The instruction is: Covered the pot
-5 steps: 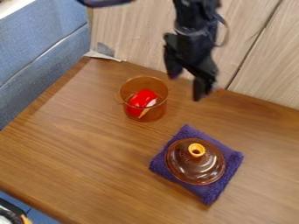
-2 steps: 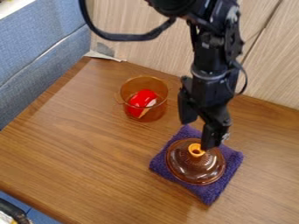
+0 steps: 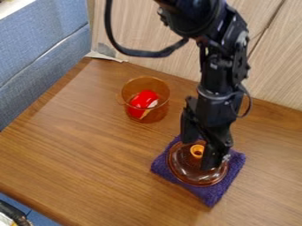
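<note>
My gripper (image 3: 198, 155) hangs over the brown glass lid (image 3: 193, 173), open, with one finger on each side of the lid's orange knob (image 3: 198, 151). The lid lies knob-up on a folded purple towel (image 3: 216, 190). Up and to the left of it, the amber see-through pot (image 3: 157, 114) stands uncovered on the table, holding a red object (image 3: 143, 99) with a pale part. Whether the fingers touch the knob, I cannot tell.
The wooden table (image 3: 88, 145) meets a pale wood panel (image 3: 135, 35) at the back and a blue padded surface (image 3: 41, 48) on the left. A dark cable loops beside the arm.
From near the back panel, the gripper has come forward and down to the lid, its fingers now around the knob. Pot, lid and towel have stayed in place.
</note>
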